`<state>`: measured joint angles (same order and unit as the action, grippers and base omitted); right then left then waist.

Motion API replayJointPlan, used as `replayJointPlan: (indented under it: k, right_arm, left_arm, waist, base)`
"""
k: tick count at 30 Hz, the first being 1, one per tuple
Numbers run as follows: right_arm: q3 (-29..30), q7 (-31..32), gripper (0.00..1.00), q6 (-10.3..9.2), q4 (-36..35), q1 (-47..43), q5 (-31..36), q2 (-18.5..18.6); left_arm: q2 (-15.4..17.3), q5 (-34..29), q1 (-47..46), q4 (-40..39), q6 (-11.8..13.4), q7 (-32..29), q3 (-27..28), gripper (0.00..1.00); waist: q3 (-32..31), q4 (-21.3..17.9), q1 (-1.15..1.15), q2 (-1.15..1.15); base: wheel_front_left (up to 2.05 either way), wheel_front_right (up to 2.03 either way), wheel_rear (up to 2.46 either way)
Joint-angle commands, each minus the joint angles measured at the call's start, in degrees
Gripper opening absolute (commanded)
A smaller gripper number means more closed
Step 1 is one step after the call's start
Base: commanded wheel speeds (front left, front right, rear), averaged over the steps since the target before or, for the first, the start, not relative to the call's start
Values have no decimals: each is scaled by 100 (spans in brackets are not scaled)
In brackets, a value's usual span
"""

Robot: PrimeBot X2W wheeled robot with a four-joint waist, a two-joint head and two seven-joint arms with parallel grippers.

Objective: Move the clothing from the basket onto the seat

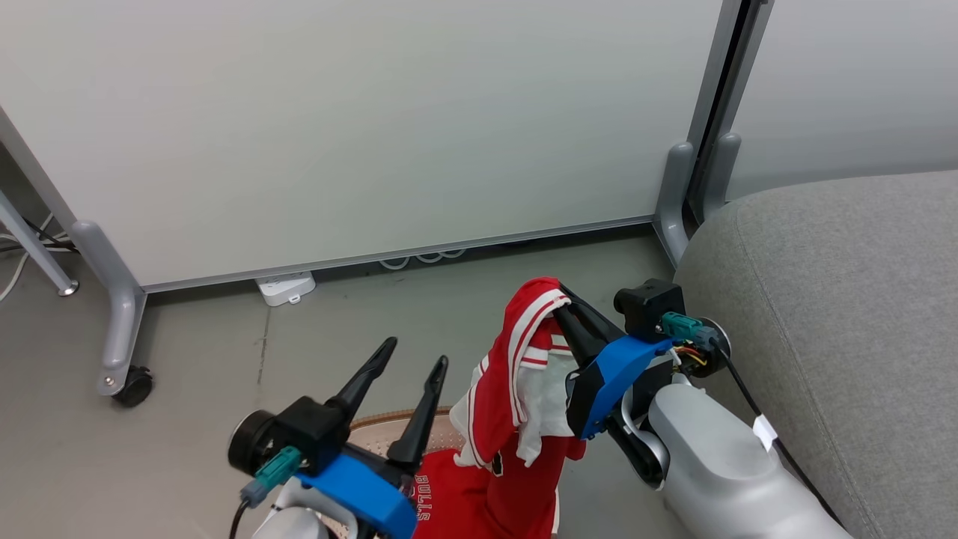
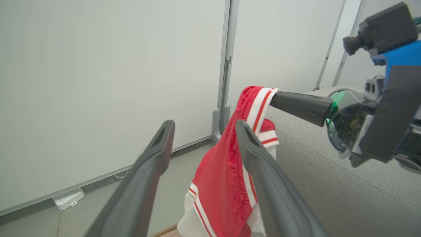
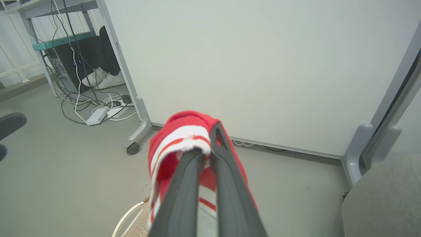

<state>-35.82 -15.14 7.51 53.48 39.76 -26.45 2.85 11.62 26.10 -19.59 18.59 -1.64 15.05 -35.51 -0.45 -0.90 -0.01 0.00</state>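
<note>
The right gripper has its jaws clamped on the striped trim of a red garment, dangling it over the basket, just beside the seat. The left gripper hovers, jaws apart. The pinch looks thin, and a quick swing could shake the cloth loose short of the seat.

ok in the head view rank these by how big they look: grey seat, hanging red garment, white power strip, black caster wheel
1. grey fabric cushion seat
2. red white-striped garment, hanging
3. white plastic power strip and black caster wheel look about equal, so tied
</note>
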Motion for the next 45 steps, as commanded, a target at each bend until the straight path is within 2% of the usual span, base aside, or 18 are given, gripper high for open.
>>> replayJointPlan:
  k: [1,9,22,28,37,45]
  right_arm:
    - [45,0,0,-4,-38,-60,37,5]
    - [204,-1,0,-4,-110,-132,164,5]
    - [248,-1,0,-4,-118,-136,194,5]
    - [235,-1,0,-4,-112,-66,187,5]
    - [250,-1,0,-4,-161,22,212,5]
    - [337,-1,0,-4,-260,90,233,4]
  left_arm:
    - [7,-95,162,-78,-47,19,157,100]
    - [-131,-571,621,-210,-301,19,868,100]
    - [-381,-986,824,-155,-530,19,1311,100]
    - [-440,-1095,829,-193,-556,19,1398,100]
    - [-505,-1207,689,-246,-581,19,1412,100]
    - [-429,-1224,559,-294,-585,19,1354,100]
  waist:
    - [10,0,1,0]
    - [45,-7,1,0]
    - [79,-173,1,0]
    - [122,-574,1,0]
    - [284,-1415,1,0]
    - [522,-2117,1,0]
  base:
    - [0,0,0]
    - [0,0,0]
    - [0,0,0]
    - [0,0,0]
    - [0,0,0]
    - [0,0,0]
